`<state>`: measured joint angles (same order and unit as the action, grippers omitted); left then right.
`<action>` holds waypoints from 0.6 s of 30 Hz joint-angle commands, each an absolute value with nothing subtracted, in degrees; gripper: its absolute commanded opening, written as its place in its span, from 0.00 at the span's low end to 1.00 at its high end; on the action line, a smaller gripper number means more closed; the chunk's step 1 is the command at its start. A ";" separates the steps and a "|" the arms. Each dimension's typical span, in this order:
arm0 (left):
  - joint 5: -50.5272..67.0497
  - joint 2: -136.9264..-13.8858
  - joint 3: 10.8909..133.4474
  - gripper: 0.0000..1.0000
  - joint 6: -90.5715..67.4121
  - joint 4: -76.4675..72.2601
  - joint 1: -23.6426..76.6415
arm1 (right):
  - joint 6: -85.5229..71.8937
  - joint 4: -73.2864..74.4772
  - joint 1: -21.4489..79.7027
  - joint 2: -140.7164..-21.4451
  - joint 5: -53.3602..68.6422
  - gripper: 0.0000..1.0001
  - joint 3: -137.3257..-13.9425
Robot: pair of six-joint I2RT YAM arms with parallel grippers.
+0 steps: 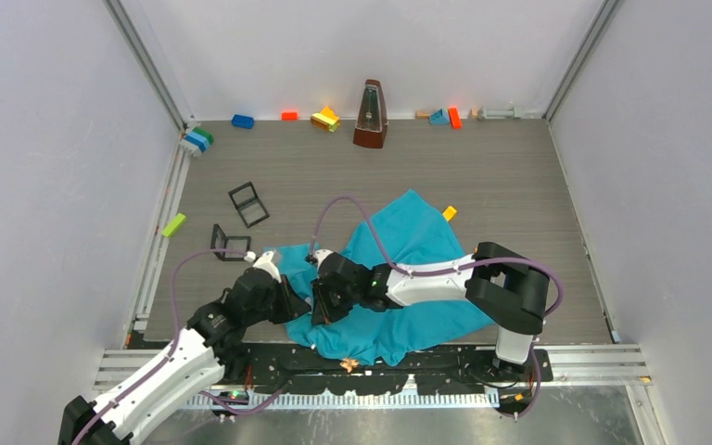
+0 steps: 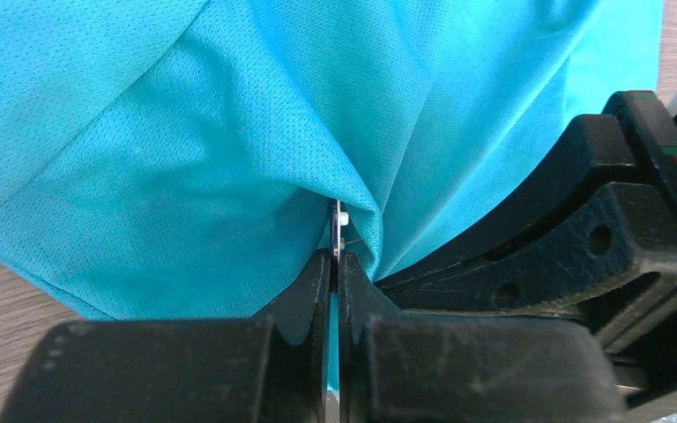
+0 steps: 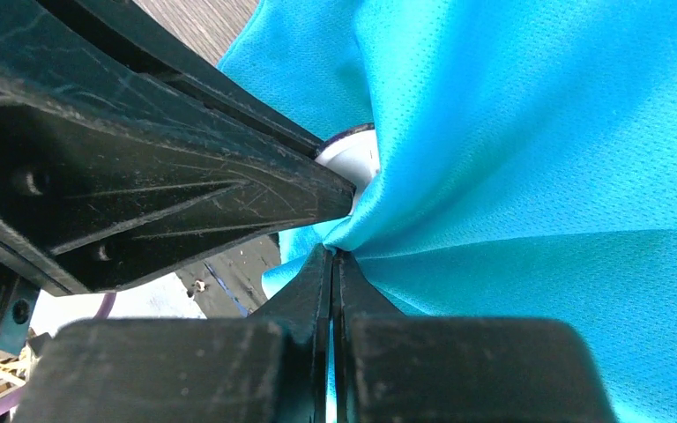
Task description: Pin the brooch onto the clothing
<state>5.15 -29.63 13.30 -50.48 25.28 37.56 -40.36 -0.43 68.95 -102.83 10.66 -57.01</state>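
desk (image 1: pixel 519 185): bare wood-grain top; cloth could slide on it if either arm drags.
clothing (image 1: pixel 408 232): teal T-shirt crumpled at the desk's near edge, between both arms; a hard pull may snag or stretch the soft mesh.
right fingers (image 3: pixel 313 291): together, pinching a fold of fabric (a thin hold, so a tug could lose it).
left fingers (image 2: pixel 313 291): clamped on the brooch (image 2: pixel 338 220) by its edge, against that fold.
brooch: mostly hidden in the fold; it may twist, and the pin could miss the cloth.
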 commanded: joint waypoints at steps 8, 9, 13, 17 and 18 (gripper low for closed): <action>5.80 -28.87 11.24 0.00 -55.55 12.17 37.79 | -39.86 -5.06 69.95 -103.68 17.43 0.01 -57.49; 5.73 -28.64 10.99 0.00 -55.95 11.48 37.87 | -39.89 -5.62 69.91 -103.64 18.29 0.01 -57.24; 4.92 -27.43 10.46 0.00 -57.29 9.76 37.80 | -39.90 -6.82 70.05 -102.97 19.67 0.01 -56.06; 5.15 -28.39 10.52 0.00 -58.18 7.50 37.79 | -39.82 -6.89 70.00 -99.64 18.34 0.02 -54.62; 5.27 -28.91 10.61 0.00 -58.12 7.15 37.79 | -39.51 -5.66 69.97 -98.73 17.56 0.06 -54.35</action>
